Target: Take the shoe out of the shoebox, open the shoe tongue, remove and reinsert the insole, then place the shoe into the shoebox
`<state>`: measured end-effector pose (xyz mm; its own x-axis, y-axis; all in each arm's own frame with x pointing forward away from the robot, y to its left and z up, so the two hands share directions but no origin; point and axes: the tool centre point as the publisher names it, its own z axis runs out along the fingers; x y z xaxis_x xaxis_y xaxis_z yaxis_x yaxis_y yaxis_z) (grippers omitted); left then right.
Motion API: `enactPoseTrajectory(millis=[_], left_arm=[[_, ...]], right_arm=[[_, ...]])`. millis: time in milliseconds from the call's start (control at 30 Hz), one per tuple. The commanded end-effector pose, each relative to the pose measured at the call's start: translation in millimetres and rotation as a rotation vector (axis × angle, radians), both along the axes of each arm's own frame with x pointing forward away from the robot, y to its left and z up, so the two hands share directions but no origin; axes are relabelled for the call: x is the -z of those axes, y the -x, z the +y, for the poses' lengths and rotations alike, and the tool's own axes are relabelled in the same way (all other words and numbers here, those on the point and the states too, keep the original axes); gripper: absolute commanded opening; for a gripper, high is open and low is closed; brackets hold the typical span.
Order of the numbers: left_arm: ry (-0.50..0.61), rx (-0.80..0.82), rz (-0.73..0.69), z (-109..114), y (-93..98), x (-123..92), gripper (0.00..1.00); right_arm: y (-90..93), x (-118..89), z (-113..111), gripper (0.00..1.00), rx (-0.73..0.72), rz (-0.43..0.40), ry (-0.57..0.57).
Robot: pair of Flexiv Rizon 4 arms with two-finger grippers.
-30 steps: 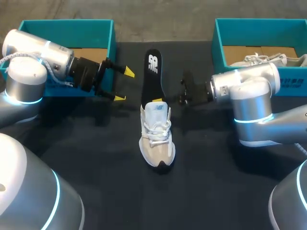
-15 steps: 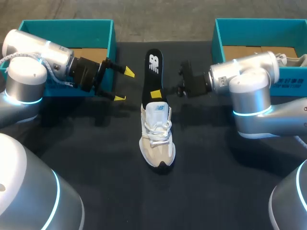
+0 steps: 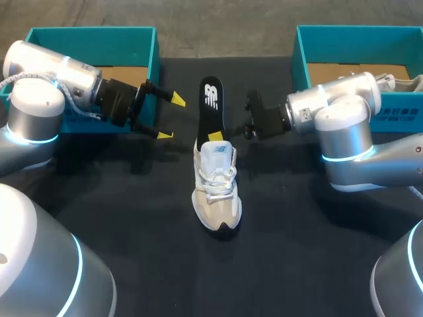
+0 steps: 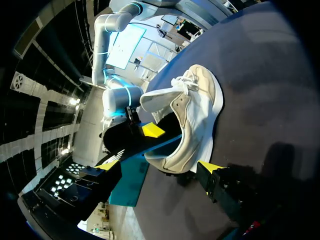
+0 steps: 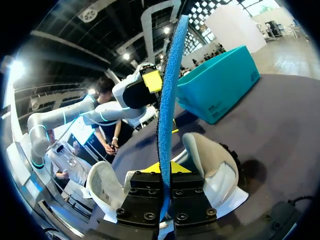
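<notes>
right gripper (image 5: pixel 165 174) clenched on upright insole (image 3: pixel 211 105), upper centre | above white sneaker (image 3: pixel 216 188) | left gripper (image 3: pixel 168 117) released, upper left

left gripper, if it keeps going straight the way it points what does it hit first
Probably the left gripper meets the heel end of the shoe, where the insole sticks out; depth is hard to judge.

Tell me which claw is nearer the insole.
Right. The right claw grips the insole by the shoe; the left claw hangs open beside it, apart.
</notes>
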<state>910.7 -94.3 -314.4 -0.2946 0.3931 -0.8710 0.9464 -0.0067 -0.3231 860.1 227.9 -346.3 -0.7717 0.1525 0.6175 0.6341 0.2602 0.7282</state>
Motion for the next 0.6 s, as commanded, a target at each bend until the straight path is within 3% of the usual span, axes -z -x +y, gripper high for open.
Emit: enactPoseTrajectory(millis=[33,200,233,333,600], left_arm=[[0.001,0.001,-0.001,-0.2,-0.7,1.1,1.0],[0.001,0.001,-0.001,-0.2,-0.7,1.1,1.0],[0.001,0.001,-0.001,-0.2,-0.7,1.1,1.0],[0.001,0.001,-0.001,-0.2,-0.7,1.1,1.0],[0.001,0.001,-0.001,-0.2,-0.7,1.1,1.0]], right_arm=[[9.0,4.3,0.2,0.0,0.001,0.012,0.006],[13.6,5.1,1.2,0.0,-0.001,0.021,0.011],[12.2,2.7,1.0,0.1,0.002,0.016,0.008],[6.9,-5.9,1.4,0.19,0.007,-0.011,0.008],[-9.4,-22.0,1.1,0.23,0.011,-0.057,0.014]])
